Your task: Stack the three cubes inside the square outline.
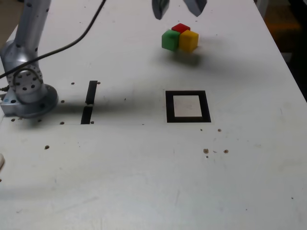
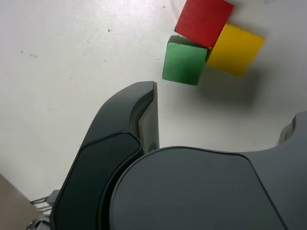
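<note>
Three cubes sit bunched together on the white table, far from the camera in the exterior view: green (image 1: 170,40), yellow (image 1: 189,40) and red (image 1: 181,28) just behind those two. The wrist view has them packed corner to corner, green (image 2: 182,62), red (image 2: 204,21) and yellow (image 2: 235,48). My gripper (image 1: 178,8) hangs above and just beyond the cluster, open, with nothing between its dark fingers (image 2: 144,115). The square outline (image 1: 188,119), black with a white centre, lies nearer the camera with nothing inside it.
The arm's silver base (image 1: 29,91) stands at the exterior view's left, with a black cable (image 1: 72,44) running up from it. Two short black strips (image 1: 89,102) lie beside the base. The table's edge (image 1: 288,62) runs down the right.
</note>
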`<action>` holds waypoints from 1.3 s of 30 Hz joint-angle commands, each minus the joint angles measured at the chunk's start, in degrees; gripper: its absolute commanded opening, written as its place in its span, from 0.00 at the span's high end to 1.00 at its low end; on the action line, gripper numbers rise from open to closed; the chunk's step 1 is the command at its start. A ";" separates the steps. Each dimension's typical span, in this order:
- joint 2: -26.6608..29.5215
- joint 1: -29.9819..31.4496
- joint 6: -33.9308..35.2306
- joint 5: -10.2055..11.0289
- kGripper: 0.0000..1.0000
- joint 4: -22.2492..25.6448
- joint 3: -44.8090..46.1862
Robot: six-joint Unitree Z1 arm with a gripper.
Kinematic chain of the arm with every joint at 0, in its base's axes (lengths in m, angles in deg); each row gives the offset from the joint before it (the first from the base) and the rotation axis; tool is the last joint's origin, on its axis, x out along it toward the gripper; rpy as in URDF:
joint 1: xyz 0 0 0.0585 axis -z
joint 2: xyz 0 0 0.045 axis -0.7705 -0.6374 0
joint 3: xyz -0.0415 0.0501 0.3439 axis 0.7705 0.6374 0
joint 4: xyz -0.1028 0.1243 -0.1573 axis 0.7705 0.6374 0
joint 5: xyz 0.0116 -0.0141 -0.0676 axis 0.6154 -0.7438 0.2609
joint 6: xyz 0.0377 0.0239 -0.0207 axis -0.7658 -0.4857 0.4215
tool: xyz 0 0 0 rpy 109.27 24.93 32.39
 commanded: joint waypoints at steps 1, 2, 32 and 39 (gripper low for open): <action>-2.10 -1.07 -1.32 -0.08 0.03 0.79 -2.17; -2.80 -1.32 -1.79 0.23 0.03 1.08 -2.79; -14.51 -4.33 -3.16 8.10 0.06 -1.32 -10.67; -15.58 -4.78 -3.63 7.81 0.06 -1.51 -10.48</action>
